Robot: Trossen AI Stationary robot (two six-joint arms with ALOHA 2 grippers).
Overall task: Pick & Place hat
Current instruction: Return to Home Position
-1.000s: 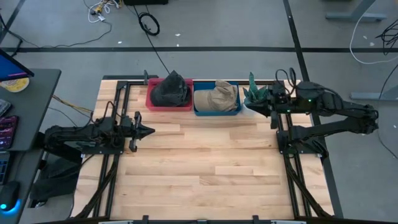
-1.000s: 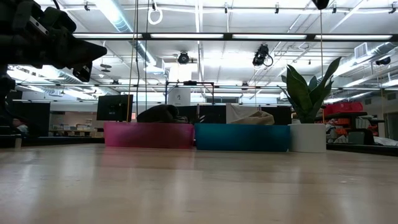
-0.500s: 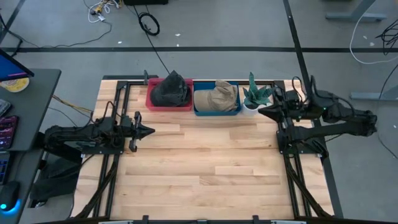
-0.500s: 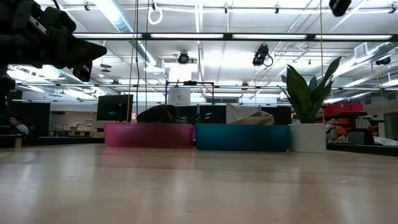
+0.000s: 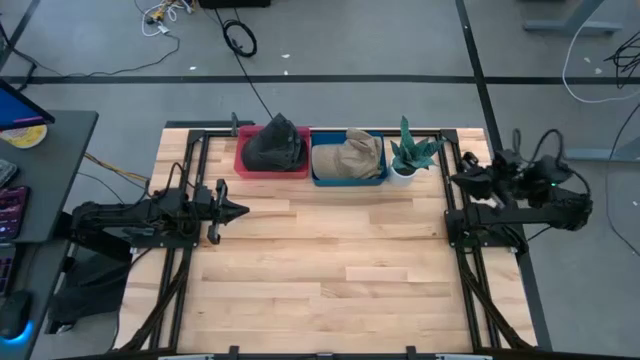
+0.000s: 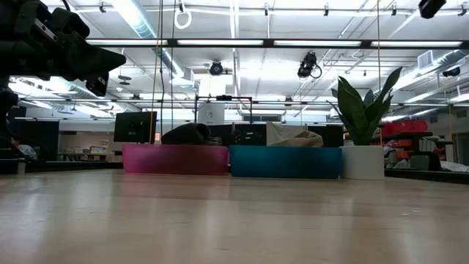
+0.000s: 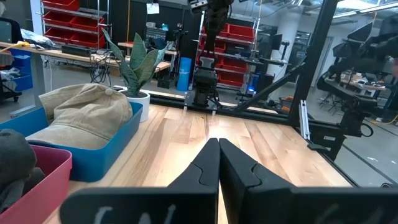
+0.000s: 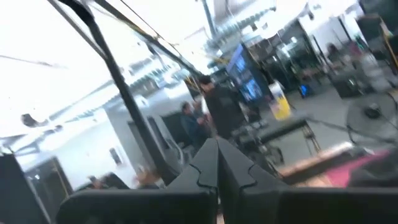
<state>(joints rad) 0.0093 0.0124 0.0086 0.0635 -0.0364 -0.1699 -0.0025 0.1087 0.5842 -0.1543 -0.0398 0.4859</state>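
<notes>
Left gripper [image 5: 241, 211]: parked above the left side of the table [image 5: 330, 265], pointing toward the table's middle. In the left wrist view its two fingers [image 7: 205, 163] press flat together with no gap. Nothing is held.

Right gripper [image 5: 456, 180]: positioned over the table's right edge, just beside the plant [image 5: 408, 155] and pointing toward it. In the right wrist view the fingers [image 8: 205, 163] meet along their full length. Nothing is held. That view looks up into the room and is blurred.

Black caps [image 5: 275, 146]: piled in the red bin [image 5: 241, 163], rising above its rim. The red bin stands at the table's far edge, left of centre.

Blue bin [image 5: 348, 181]: touching the red bin on its right side. It contains a tan cap [image 5: 350, 154].

The plant stands in a white pot just right of the blue bin. The rest of the tabletop is bare wood.
</notes>
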